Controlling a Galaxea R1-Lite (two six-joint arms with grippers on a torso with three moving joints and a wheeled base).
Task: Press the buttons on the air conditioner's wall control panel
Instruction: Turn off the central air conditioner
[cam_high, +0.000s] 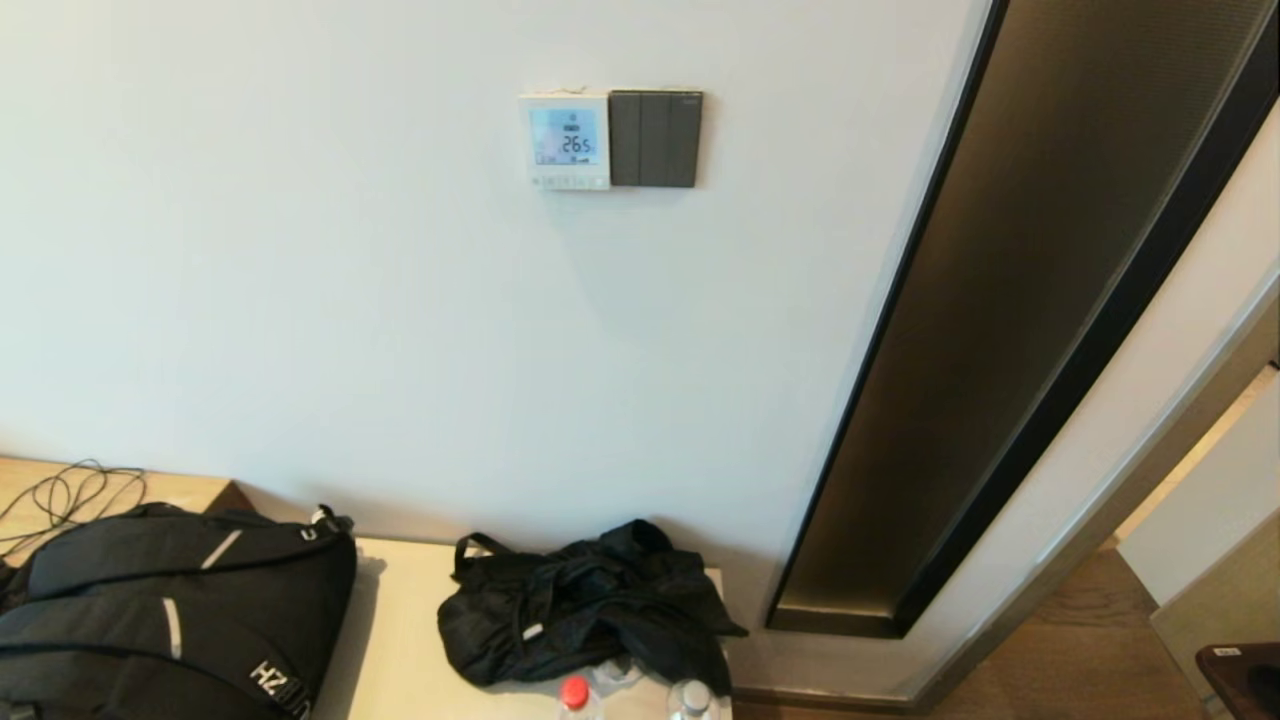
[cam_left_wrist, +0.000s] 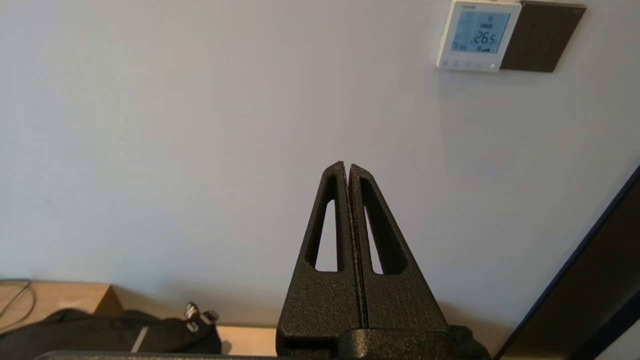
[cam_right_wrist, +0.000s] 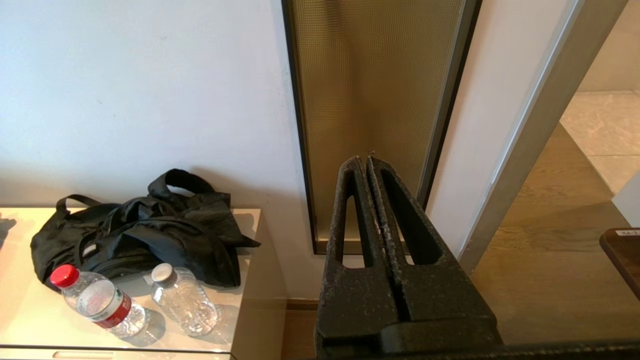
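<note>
The air conditioner's wall control panel (cam_high: 565, 141) is a small white square on the wall with a light-blue screen reading 26.5. Its buttons (cam_high: 569, 182) are a row of tiny pale keys along its bottom edge. It also shows in the left wrist view (cam_left_wrist: 477, 36), with the buttons (cam_left_wrist: 468, 64) under the screen. My left gripper (cam_left_wrist: 347, 165) is shut and empty, well short of the wall and far below the panel. My right gripper (cam_right_wrist: 365, 159) is shut and empty, low down, facing the tall glass strip. Neither arm shows in the head view.
A dark grey three-rocker switch plate (cam_high: 655, 138) touches the panel's right side. A tall bronze glass strip (cam_high: 1010, 300) in a black frame stands to the right. Below, a cabinet top (cam_high: 400, 640) holds a backpack (cam_high: 170, 620), a black bag (cam_high: 580, 610) and two bottles (cam_right_wrist: 100, 305).
</note>
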